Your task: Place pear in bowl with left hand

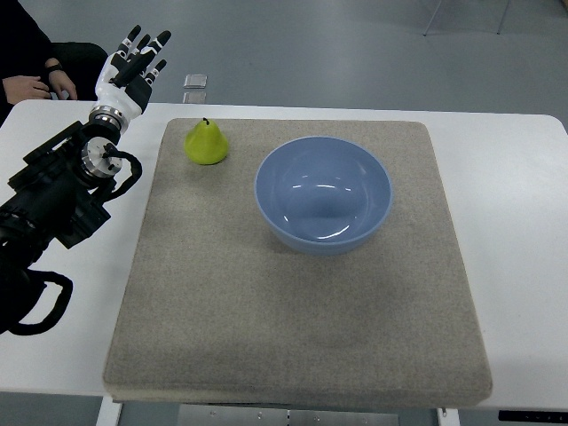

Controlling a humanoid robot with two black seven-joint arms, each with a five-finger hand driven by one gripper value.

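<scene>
Fingers [146,46] of the left hand [131,67], a white robot hand with black-tipped digits, are stretched out and slightly fanned, gripping nothing and touching nothing; the hand reaches past the far left corner of the white tabletop [519,222], apart from everything on it, which looks like a ready pose ahead of a reach rather than any grasp; its black arm [62,191] comes in over the left edge of the table; the right hand does not show. Upright on its base near the far left corner of the coarse grey-beige mat [293,319] stands the small yellow-green pear [206,144], stem up, free and on the side of the working arm, so it seems set for an easy pick; the wide, shallow light-blue bowl [324,193] sits empty toward the far middle of the mat, near the pear but not touching it, its open mouth giving a broad target; a person's hand [40,86] rests beyond the table's far left corner.
</scene>
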